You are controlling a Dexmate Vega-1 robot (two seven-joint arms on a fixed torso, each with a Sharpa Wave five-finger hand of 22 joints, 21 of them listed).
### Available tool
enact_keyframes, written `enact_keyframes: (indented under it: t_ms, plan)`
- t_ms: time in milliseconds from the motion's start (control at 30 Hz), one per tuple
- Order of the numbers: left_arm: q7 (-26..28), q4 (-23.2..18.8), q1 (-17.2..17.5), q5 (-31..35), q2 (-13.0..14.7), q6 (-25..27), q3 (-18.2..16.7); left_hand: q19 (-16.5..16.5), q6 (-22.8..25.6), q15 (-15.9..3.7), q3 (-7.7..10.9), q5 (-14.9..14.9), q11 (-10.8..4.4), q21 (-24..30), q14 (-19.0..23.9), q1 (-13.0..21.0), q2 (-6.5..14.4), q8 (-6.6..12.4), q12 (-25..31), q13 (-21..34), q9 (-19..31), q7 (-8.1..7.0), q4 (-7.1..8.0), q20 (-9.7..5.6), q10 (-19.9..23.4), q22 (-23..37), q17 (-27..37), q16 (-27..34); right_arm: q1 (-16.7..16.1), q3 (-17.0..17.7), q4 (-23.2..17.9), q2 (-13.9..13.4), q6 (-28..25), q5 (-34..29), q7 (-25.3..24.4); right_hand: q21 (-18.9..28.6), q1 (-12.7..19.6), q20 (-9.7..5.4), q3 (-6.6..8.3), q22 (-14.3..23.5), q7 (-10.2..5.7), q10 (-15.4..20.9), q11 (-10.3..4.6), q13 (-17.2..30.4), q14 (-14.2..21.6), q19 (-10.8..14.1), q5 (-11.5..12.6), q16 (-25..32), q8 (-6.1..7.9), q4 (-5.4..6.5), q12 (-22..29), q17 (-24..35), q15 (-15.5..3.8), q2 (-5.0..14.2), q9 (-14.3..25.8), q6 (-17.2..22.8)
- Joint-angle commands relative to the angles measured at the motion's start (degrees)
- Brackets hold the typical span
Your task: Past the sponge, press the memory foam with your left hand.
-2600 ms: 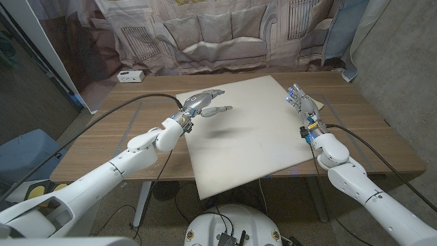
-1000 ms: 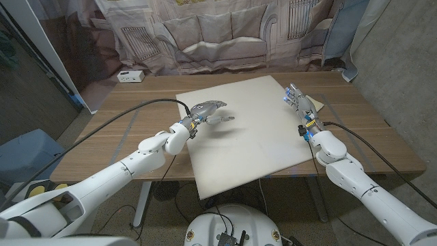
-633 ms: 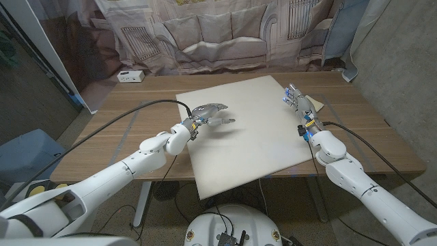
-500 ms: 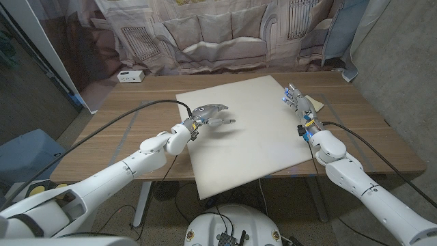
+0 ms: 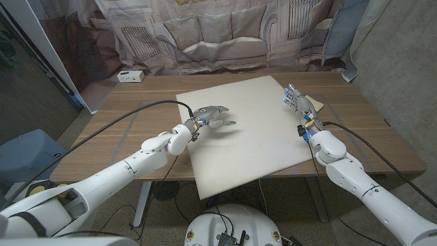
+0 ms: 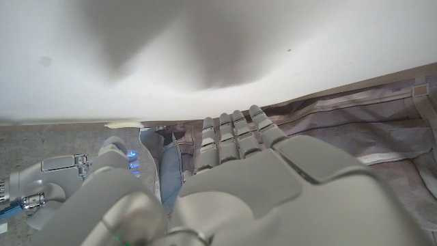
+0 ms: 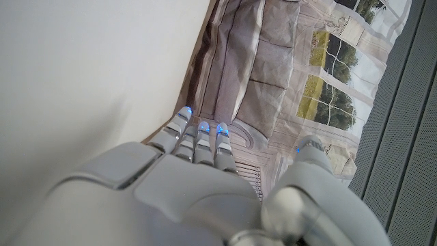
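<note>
The memory foam [image 5: 256, 133] is a large cream-white sheet lying across the middle of the wooden table, its near corner hanging over the front edge. My left hand [image 5: 208, 115] hovers palm down over the foam's left part. Its fingers are apart and slightly curled, nothing is in them, and its shadow falls on the foam just below it. In the left wrist view, that hand [image 6: 259, 178] faces the foam [image 6: 205, 48]. My right hand [image 5: 299, 102] stands upright at the foam's right edge with its fingers apart, holding nothing. A pale tan sponge [image 5: 318, 104] lies just behind it.
A small white box [image 5: 130, 76] sits at the table's back left. A black cable [image 5: 136, 106] runs over bare wood [image 5: 130, 130] left of the foam. A curtain printed with a sofa [image 5: 218, 34] hangs behind the table.
My left hand has sunk lower toward the foam and drawn a little nearer, its fingers curling down slightly. The right hand has barely moved.
</note>
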Motion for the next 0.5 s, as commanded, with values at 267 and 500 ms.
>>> enact_keyframes:
  t_ms: [267, 500]
  plan:
    - [-0.85, 1.38, -0.47, -0.59, -0.62, 0.09, 1.11, 0.04, 0.01, 0.54, 0.18, -0.05, 0.16, -0.08, -0.08, 0.18, 0.86, -0.04, -0.01, 0.13, 0.15, -0.25, -0.48, 0.31, 0.00, 0.09, 0.13, -0.13, -1.16, 0.51, -1.10, -0.44, -0.48, 0.04, -0.97, -0.19, 0.52, 0.44, 0.23, 0.08, -0.28, 0.79, -0.30, 0.15, 0.22, 0.31, -0.08, 0.34, 0.26, -0.35, 0.15, 0.12, 0.38, 0.31, 0.11, 0.54]
    - [-1.55, 1.83, -0.78, -0.35, -0.91, 0.28, 1.85, -0.10, 0.04, 0.52, 0.28, -0.05, 0.15, -0.16, -0.09, 0.29, 1.06, -0.04, 0.02, 0.13, 0.16, -0.12, -0.52, 0.43, 0.11, 0.10, 0.12, -0.14, -1.52, 0.80, -1.17, -0.41, -0.49, 0.34, -1.22, -0.17, 0.62, 0.57, 0.27, 0.08, -0.28, 0.83, -0.10, 0.15, 0.36, 0.38, -0.10, 0.37, 0.26, -0.38, 0.15, 0.11, 0.45, 0.36, 0.11, 0.61]
